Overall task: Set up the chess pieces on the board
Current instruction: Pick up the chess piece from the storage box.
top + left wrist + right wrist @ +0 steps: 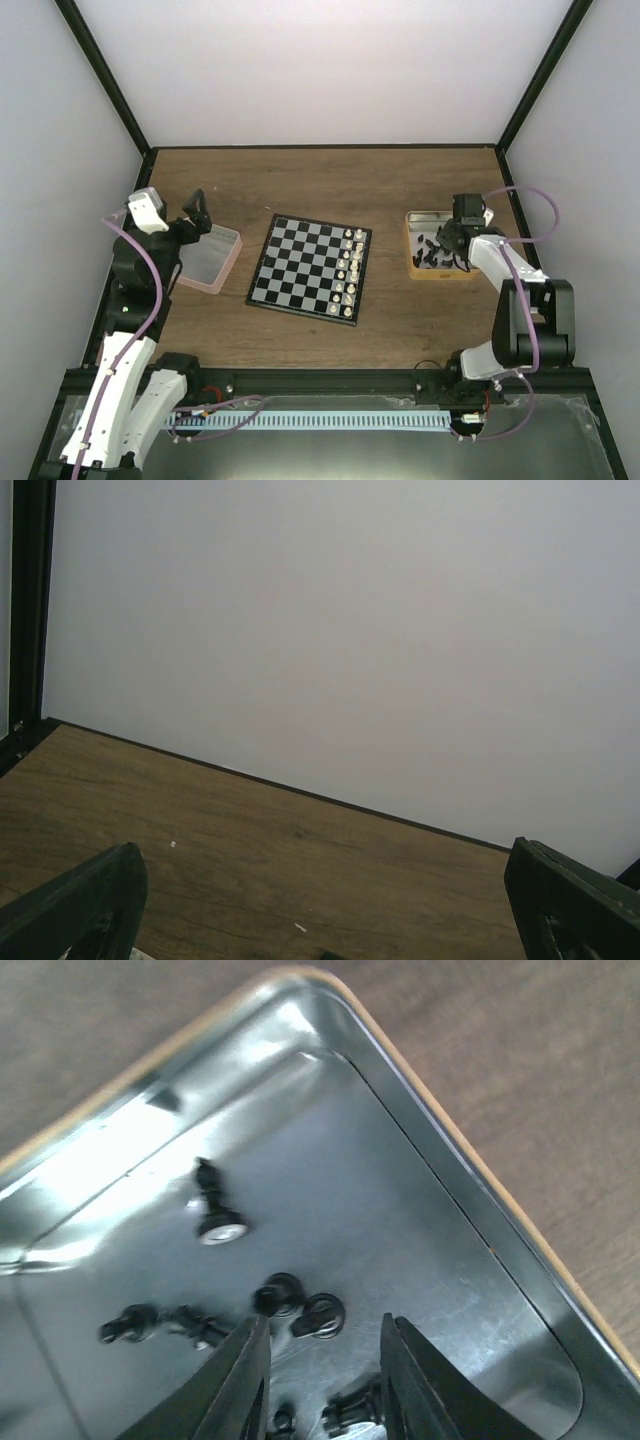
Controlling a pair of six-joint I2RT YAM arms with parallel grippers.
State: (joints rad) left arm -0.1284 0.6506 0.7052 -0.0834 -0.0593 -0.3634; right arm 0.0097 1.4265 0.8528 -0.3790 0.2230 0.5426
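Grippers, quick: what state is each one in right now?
Left gripper: wide open, holding nothing.
Right gripper: partly open over the black chess pieces in the tray; no grip seen.

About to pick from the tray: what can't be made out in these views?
- Right wrist view: chess pieces at the bottom edge are cut off and partly behind the fingers of the right gripper; blur hides their types.
- Top view: pieces in the tray are too small to identify, some under that gripper.
- Left wrist view: the clear box by the left gripper is essentially out of frame.
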